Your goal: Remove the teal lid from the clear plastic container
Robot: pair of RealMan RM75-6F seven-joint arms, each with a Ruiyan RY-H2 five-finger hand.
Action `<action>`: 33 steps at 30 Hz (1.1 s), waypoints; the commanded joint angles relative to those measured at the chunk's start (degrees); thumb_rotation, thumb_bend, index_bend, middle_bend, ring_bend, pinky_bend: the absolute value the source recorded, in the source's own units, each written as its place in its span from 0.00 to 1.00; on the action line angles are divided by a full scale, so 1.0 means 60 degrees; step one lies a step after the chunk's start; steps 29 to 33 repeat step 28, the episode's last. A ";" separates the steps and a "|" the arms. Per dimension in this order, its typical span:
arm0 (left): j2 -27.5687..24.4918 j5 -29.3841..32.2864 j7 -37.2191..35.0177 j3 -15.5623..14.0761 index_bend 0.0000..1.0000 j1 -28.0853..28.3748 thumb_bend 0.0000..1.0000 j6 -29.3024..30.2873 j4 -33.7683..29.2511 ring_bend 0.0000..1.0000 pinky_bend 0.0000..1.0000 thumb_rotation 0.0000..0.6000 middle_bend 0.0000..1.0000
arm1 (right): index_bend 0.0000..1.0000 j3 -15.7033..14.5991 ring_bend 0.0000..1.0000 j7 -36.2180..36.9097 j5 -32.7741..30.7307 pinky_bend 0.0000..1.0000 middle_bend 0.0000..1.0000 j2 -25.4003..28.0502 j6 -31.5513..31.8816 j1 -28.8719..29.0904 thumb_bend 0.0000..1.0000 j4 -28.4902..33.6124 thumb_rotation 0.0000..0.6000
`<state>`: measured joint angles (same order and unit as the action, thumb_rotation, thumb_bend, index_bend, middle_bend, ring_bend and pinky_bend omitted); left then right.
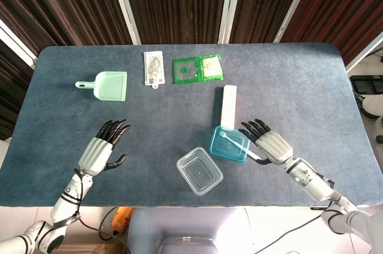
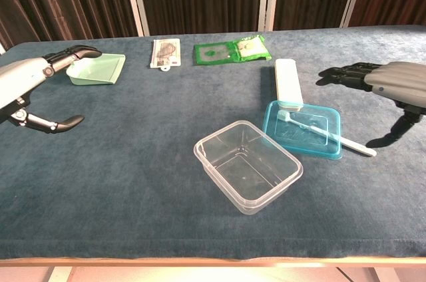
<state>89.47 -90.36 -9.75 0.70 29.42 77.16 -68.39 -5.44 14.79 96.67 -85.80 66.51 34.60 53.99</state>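
Note:
The teal lid point(image 1: 230, 144) point(image 2: 304, 129) lies flat on the table, just right of the clear plastic container point(image 1: 199, 171) point(image 2: 247, 165), which stands open and empty. A white toothbrush point(image 2: 324, 134) lies under the lid. My right hand point(image 1: 271, 144) point(image 2: 393, 84) hovers to the right of the lid with fingers spread, holding nothing. My left hand point(image 1: 103, 149) point(image 2: 30, 82) is far to the left of the container, open and empty.
A white case point(image 1: 227, 106) point(image 2: 288, 82) lies just behind the lid. At the back are a mint dustpan point(image 1: 106, 85) point(image 2: 94, 69), a small packaged card point(image 1: 154, 68) and a green packet point(image 1: 198, 68) point(image 2: 230, 50).

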 commanded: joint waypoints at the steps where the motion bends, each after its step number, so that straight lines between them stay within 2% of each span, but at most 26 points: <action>1: -0.0515 -0.0073 0.0184 -0.0223 0.00 -0.0361 0.34 0.0281 -0.0599 0.00 0.00 1.00 0.00 | 0.00 -0.0628 0.00 -0.1134 -0.0562 0.00 0.00 0.2657 -0.1271 -0.0237 0.10 0.3348 1.00; 3: -0.1032 -0.0038 0.0505 -0.0485 0.00 -0.0641 0.34 0.0302 -0.1215 0.00 0.00 1.00 0.00 | 0.00 -0.0699 0.00 -0.1380 -0.0751 0.00 0.00 0.3350 -0.1115 -0.0465 0.10 0.4185 1.00; 5: -0.1886 0.0177 0.1343 -0.0901 0.00 -0.1039 0.34 0.0176 -0.2293 0.00 0.00 1.00 0.00 | 0.00 -0.0660 0.00 -0.1687 -0.1060 0.00 0.00 0.4019 -0.0375 -0.1012 0.10 0.5018 1.00; 8: -0.2833 0.0531 0.2652 -0.1371 0.00 -0.1793 0.34 0.0542 -0.3649 0.00 0.00 1.00 0.00 | 0.00 -0.0432 0.00 -0.3005 -0.1974 0.00 0.00 0.4615 0.1461 -0.2361 0.10 0.5937 1.00; 11: -0.3152 0.0775 0.3386 -0.1572 0.00 -0.2666 0.34 0.1445 -0.4145 0.00 0.00 1.00 0.00 | 0.00 -0.0032 0.00 -0.4682 -0.2940 0.00 0.00 0.4469 0.3679 -0.3795 0.10 0.6587 1.00; 14: -0.3057 0.0676 0.3322 -0.1524 0.00 -0.3273 0.34 0.2280 -0.3896 0.00 0.00 1.00 0.00 | 0.00 0.0096 0.00 -0.4655 -0.3143 0.00 0.00 0.4125 0.4777 -0.4666 0.10 0.6540 1.00; 17: -0.3198 0.0465 0.2880 -0.1541 0.00 -0.3352 0.35 0.2233 -0.3684 0.00 0.00 1.00 0.00 | 0.00 0.0141 0.00 -0.3671 -0.3292 0.00 0.00 0.4075 0.4637 -0.4990 0.10 0.6321 1.00; 19: -0.3296 0.0423 0.2456 -0.1483 0.00 -0.3335 0.35 0.2125 -0.3751 0.00 0.00 1.00 0.00 | 0.00 0.0123 0.00 -0.3624 -0.3317 0.00 0.00 0.4182 0.4297 -0.4970 0.10 0.6219 1.00; 28: -0.3262 -0.0022 0.2236 -0.1292 0.00 -0.3424 0.35 0.2022 -0.3558 0.00 0.00 1.00 0.00 | 0.00 0.0420 0.00 -0.3299 -0.3097 0.00 0.00 0.4274 0.3928 -0.5088 0.10 0.6094 1.00; 33: -0.3262 -0.0022 0.2236 -0.1292 0.00 -0.3424 0.35 0.2022 -0.3558 0.00 0.00 1.00 0.00 | 0.00 0.0420 0.00 -0.3299 -0.3097 0.00 0.00 0.4274 0.3928 -0.5088 0.10 0.6094 1.00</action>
